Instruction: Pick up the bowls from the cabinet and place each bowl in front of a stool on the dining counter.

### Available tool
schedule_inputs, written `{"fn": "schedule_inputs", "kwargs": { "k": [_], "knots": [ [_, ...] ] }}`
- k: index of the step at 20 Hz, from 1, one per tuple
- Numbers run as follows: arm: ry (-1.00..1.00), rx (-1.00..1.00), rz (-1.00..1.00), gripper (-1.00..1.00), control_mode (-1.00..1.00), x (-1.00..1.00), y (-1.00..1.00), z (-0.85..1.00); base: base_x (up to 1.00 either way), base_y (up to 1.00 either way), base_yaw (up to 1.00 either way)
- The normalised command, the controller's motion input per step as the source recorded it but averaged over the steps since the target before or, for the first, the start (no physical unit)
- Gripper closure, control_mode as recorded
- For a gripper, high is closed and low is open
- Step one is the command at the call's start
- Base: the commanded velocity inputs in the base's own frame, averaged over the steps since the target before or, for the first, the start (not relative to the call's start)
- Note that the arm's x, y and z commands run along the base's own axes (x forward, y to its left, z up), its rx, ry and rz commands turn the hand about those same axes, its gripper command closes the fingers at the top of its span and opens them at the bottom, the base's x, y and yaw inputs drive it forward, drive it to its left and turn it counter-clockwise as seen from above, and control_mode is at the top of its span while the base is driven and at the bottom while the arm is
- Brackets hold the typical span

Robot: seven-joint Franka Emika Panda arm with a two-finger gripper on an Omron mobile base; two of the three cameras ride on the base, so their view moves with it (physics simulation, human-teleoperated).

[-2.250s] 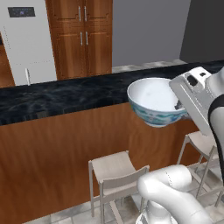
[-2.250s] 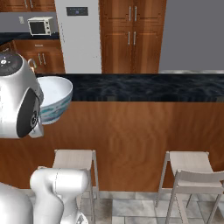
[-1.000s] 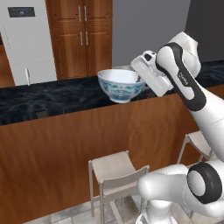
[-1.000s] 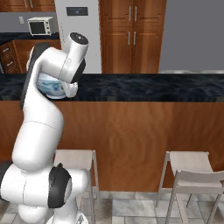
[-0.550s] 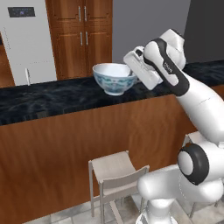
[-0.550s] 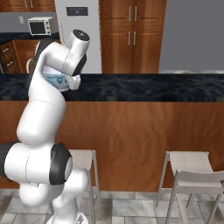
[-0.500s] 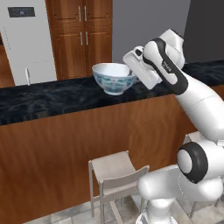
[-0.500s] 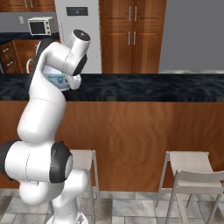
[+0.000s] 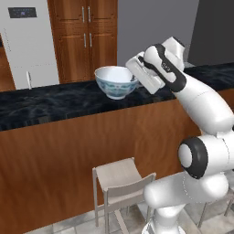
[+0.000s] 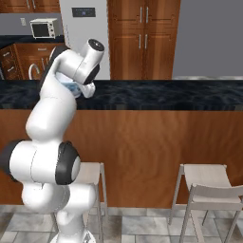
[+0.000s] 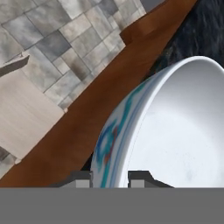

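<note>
My gripper (image 9: 134, 78) is shut on the right rim of the white bowl (image 9: 115, 81) with the blue painted pattern. The bowl is upright, at or just above the black marbled top of the dining counter (image 9: 45, 104); I cannot tell whether it touches. In the right base view my arm hides most of the bowl (image 10: 71, 88) over the dining counter (image 10: 166, 95). The hand view has the gripper (image 11: 110, 178) with one tip on each side of the bowl (image 11: 175, 131) rim. A stool (image 9: 119, 176) stands below, in front of the counter.
Two stools (image 10: 92, 173) (image 10: 209, 182) stand at the counter's wood-panel front. Behind the counter are a white fridge (image 9: 27, 41), a tall wooden pantry (image 9: 87, 36) and a microwave (image 10: 43, 28) under a strip of wall cabinet (image 10: 14, 5).
The arm has carried the bowl from in front of the counter forward and left, over its black top. In the last half second it has hardly moved.
</note>
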Motion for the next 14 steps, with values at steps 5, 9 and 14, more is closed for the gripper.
{"fn": "schedule_inputs", "kwargs": {
  "k": [5,9,14],
  "knots": [
    [0.00,-0.11,0.00,1.00,-1.00,0.55,0.17,-0.03,0.00,0.00,0.00],
    [0.23,-0.25,0.00,1.00,-1.00,0.43,0.12,0.00,0.00,0.00,0.00],
    [0.05,-0.03,0.00,1.00,-1.00,0.32,0.00,-0.22,0.00,0.00,0.00]
  ]
}}
